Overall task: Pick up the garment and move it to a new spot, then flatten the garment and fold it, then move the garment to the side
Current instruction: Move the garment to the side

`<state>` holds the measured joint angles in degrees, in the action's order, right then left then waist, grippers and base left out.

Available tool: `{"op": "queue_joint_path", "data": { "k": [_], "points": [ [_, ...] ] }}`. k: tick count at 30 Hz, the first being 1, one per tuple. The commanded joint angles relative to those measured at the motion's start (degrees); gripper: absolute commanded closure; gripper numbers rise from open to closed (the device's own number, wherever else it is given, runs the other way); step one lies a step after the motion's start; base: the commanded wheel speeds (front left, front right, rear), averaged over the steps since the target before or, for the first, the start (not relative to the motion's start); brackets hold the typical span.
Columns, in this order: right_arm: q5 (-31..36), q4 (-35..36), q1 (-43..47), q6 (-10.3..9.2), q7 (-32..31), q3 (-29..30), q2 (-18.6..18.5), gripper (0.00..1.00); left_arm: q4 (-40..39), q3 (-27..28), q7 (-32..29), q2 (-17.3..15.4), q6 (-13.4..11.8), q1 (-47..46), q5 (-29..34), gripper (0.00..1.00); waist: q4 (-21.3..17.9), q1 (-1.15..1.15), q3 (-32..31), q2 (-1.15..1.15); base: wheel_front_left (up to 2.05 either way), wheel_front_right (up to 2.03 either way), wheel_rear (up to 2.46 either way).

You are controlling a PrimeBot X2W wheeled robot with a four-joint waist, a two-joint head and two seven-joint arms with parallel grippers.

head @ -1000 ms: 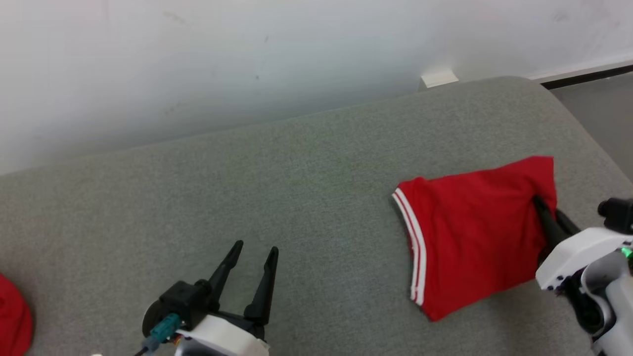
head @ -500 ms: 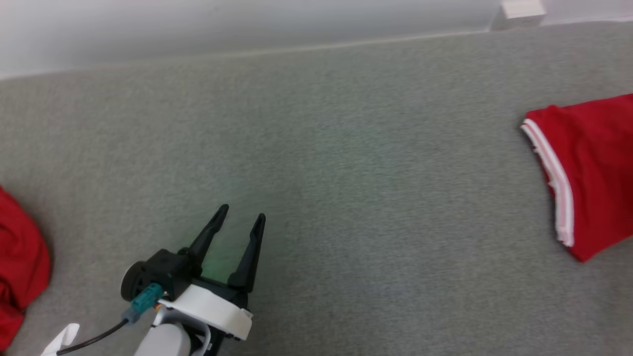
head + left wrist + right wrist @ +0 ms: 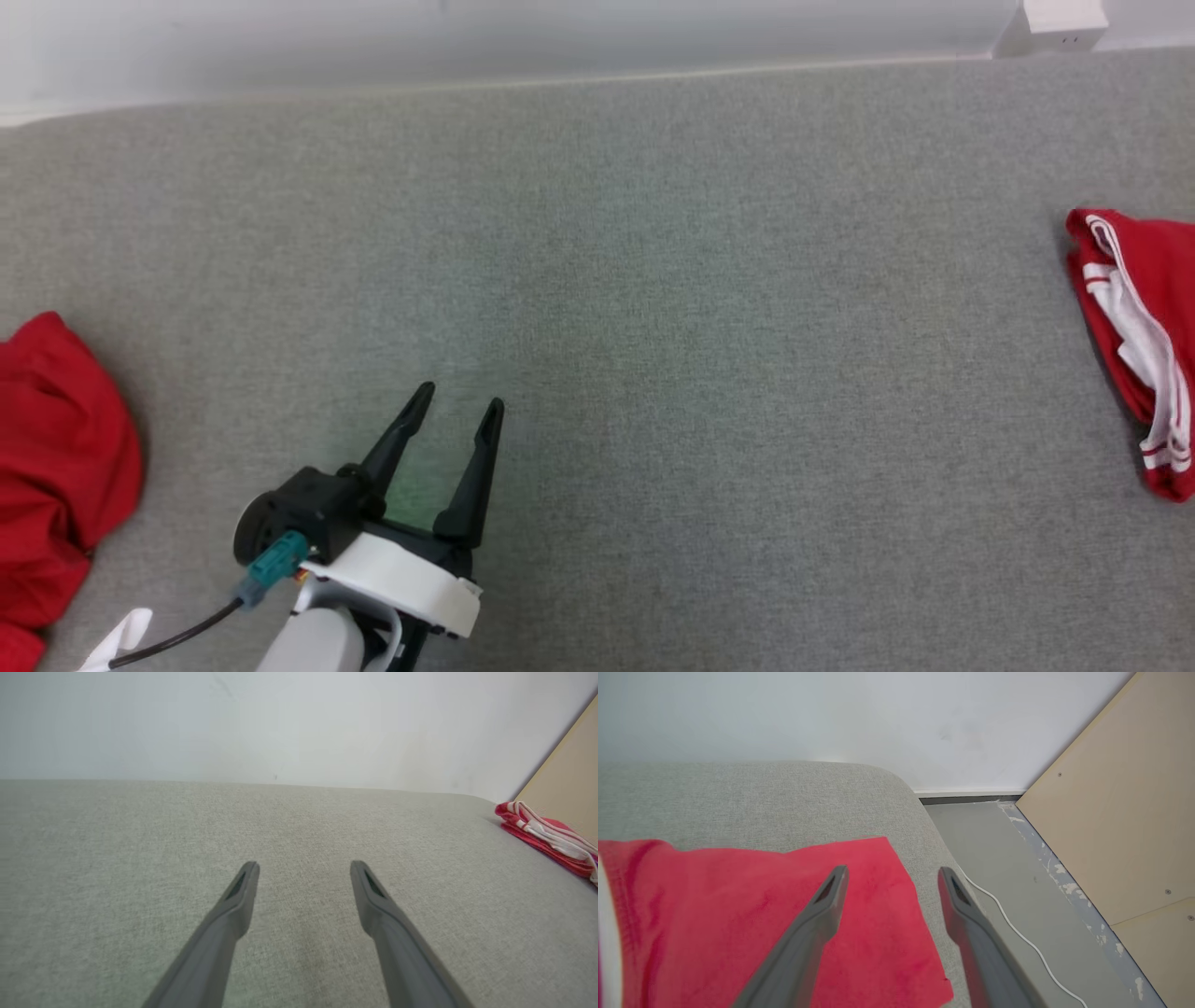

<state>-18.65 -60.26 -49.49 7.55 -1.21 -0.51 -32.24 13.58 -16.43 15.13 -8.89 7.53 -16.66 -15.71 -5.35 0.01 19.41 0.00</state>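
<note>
The garment (image 3: 1134,345) is red with white stripes and lies folded at the right end of the grey cushion (image 3: 653,280). In the left wrist view the garment (image 3: 546,833) sits far off to the right. My right gripper (image 3: 892,870) is open, its fingers spread just above the garment (image 3: 752,914) near the cushion's rounded end, with nothing between them. Well to the left of the garment, my left gripper (image 3: 453,406) hangs open and empty over bare cushion; its two fingers (image 3: 243,891) also point along the cushion (image 3: 140,835) toward the wall.
A second red cloth (image 3: 56,467) lies bunched at the left edge. A white box (image 3: 1060,19) stands by the wall at the back right. Beyond the cushion's right end are grey floor (image 3: 1008,868), a white cable (image 3: 1017,933) and a beige board (image 3: 1120,821).
The head camera has swung left, so the garment now sits at the right edge. My right gripper, earlier shut on the garment's edge, has opened and let go. The left gripper stays open.
</note>
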Motion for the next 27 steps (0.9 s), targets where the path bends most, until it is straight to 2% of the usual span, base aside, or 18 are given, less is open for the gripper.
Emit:
{"op": "queue_joint_path", "data": {
  "k": [1,7,14,15,21,27],
  "points": [
    [2.0,-1.2,-1.1,-0.14,1.5,0.6,0.4,0.0,0.2,0.5,0.0,0.0,-0.1,0.0,-0.7,0.0,0.1,-0.01,-1.8,0.0,0.0,0.0,0.0],
    [4.8,0.9,-1.4,-0.14,4.9,-2.1,4.3,0.0,0.9,3.0,0.0,1.3,-0.4,2.7,-1.2,0.0,0.4,-0.01,-8.2,0.0,0.0,0.0,0.0],
    [-0.3,10.6,3.7,-0.14,4.5,-12.0,8.7,0.0,1.3,6.6,0.0,2.0,-1.2,6.2,-1.1,0.0,1.3,-0.01,-17.2,0.0,0.0,0.0,0.0],
    [-0.3,10.6,3.7,-0.14,4.5,-12.0,8.7,0.0,1.3,6.6,0.0,2.0,-1.2,6.2,-1.1,0.0,1.3,-0.01,-17.2,0.0,0.0,0.0,0.0],
    [-8.9,23.9,11.4,-0.14,4.5,-16.8,8.4,0.0,0.7,9.7,0.0,2.4,-1.9,8.6,-0.6,0.0,2.0,-0.01,-21.3,0.0,0.0,0.0,0.0],
    [-11.1,35.2,21.8,-0.14,8.7,-14.4,8.7,0.0,0.5,11.6,0.0,2.9,-2.0,10.6,-0.7,0.0,2.5,-0.01,-22.8,0.0,0.0,0.0,0.0]
  ]
}}
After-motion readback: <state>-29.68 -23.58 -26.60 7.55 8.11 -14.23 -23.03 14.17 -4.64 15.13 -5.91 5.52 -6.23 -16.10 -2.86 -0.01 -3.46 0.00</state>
